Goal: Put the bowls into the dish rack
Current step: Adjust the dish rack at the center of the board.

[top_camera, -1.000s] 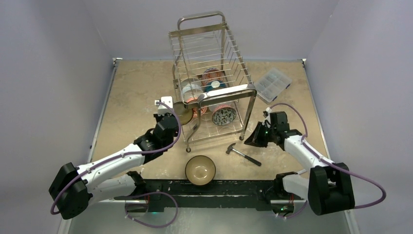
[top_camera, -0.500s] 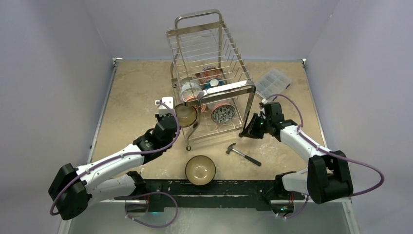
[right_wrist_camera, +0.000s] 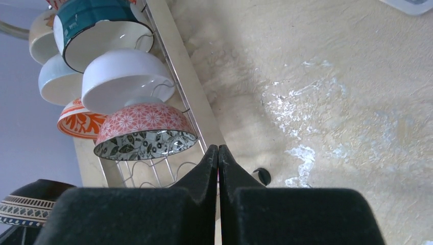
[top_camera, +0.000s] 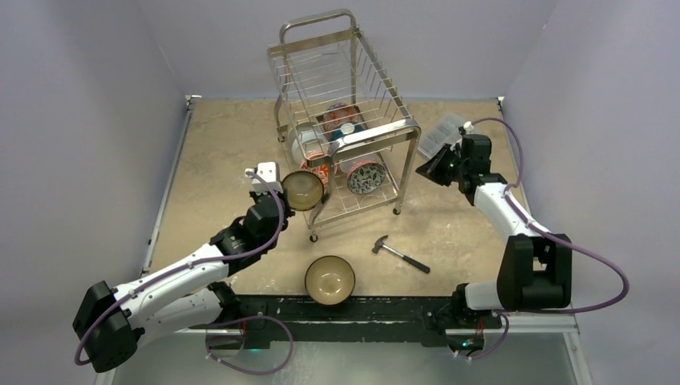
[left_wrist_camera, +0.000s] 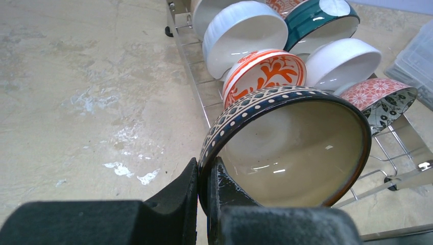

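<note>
Care matters: left gripper [left_wrist_camera: 204,176], clamped on the rim of the dark brown, cream-lined ceramic bowl [left_wrist_camera: 291,143] just beside the tall chrome wire dish rack [top_camera: 377,135], should slot it on edge ahead of the orange-patterned bowl [left_wrist_camera: 265,71]; right gripper [right_wrist_camera: 218,153] is closed, empty.

Held bowl [left_wrist_camera: 293,148], rim partly hidden between left fingers [left_wrist_camera: 176,196]
</note>
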